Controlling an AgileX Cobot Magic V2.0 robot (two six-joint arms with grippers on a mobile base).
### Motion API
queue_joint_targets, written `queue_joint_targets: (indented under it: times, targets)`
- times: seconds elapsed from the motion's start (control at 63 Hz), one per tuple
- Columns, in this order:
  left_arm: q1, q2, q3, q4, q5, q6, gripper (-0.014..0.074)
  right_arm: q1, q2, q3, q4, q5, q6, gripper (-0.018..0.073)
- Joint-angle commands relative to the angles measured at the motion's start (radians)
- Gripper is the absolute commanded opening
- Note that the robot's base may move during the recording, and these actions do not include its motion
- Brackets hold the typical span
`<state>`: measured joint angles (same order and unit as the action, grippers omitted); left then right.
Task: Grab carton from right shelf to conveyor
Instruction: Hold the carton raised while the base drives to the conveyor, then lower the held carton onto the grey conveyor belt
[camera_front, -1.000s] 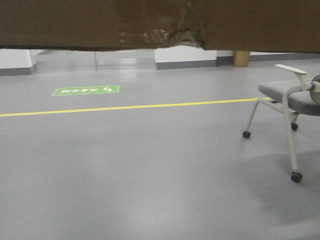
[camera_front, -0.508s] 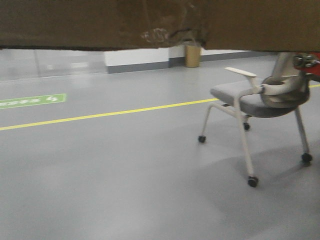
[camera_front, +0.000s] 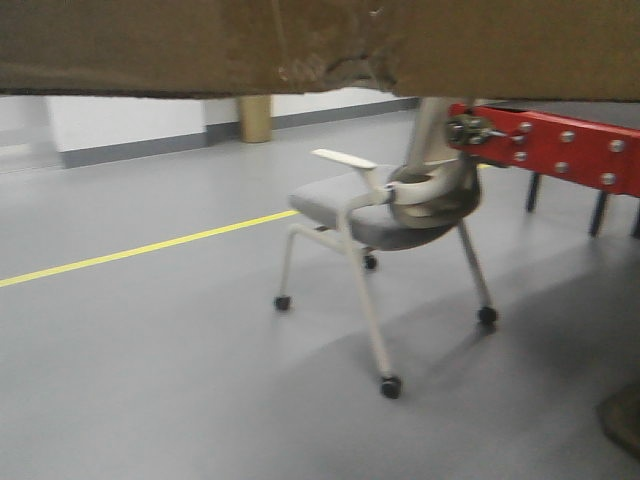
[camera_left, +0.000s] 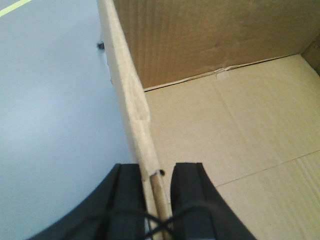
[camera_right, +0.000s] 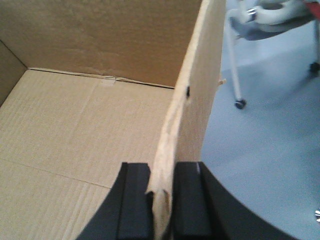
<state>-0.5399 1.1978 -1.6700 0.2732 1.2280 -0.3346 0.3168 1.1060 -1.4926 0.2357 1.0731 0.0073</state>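
The carton (camera_front: 150, 45) is a tan cardboard box; its lower band with a torn notch fills the top of the front view, held above the floor. In the left wrist view my left gripper (camera_left: 156, 172) is shut on the carton's left wall (camera_left: 127, 85), one finger inside and one outside. In the right wrist view my right gripper (camera_right: 162, 172) is shut on the carton's right wall (camera_right: 200, 100) in the same way. The carton's open inside (camera_right: 75, 115) is bare. The conveyor's red edge strip (camera_front: 560, 145) shows at the right of the front view. The right shelf is out of view.
A grey wheeled chair (camera_front: 370, 215) stands on the smooth grey floor just left of the conveyor's red frame. A yellow floor line (camera_front: 140, 250) runs across the left. A tan bin (camera_front: 254, 118) stands by the far wall. A dark object (camera_front: 622, 420) sits at lower right.
The front view has swung to the right: the chair has slid left in frame, the green floor sign has left view, and the red conveyor frame has come in. Both grippers still hold the carton.
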Motion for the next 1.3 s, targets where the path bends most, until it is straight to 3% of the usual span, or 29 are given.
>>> queue_joint_targets:
  times: [0.0,0.524,0.921,1.286]
  targets:
    - [-0.006,-0.013,-0.006,0.031,-0.007,0.009,-0.0016,-0.004,-0.01,-0.004,-0.009,-0.058,-0.016,-0.0066]
    - [-0.006,-0.013,-0.006,0.045,-0.007,0.009,-0.0016,-0.004,-0.01,-0.004,-0.009,-0.058,-0.016,-0.0066]
    - [-0.006,-0.013,-0.006,0.21,-0.007,0.009,-0.0016,-0.004,-0.01,-0.004,-0.009,-0.06,-0.016,-0.0066]
    - [-0.006,-0.013,-0.006,0.297,-0.007,0.009,-0.0016,-0.004,-0.01,-0.004,-0.009,-0.06,-0.016,-0.0066]
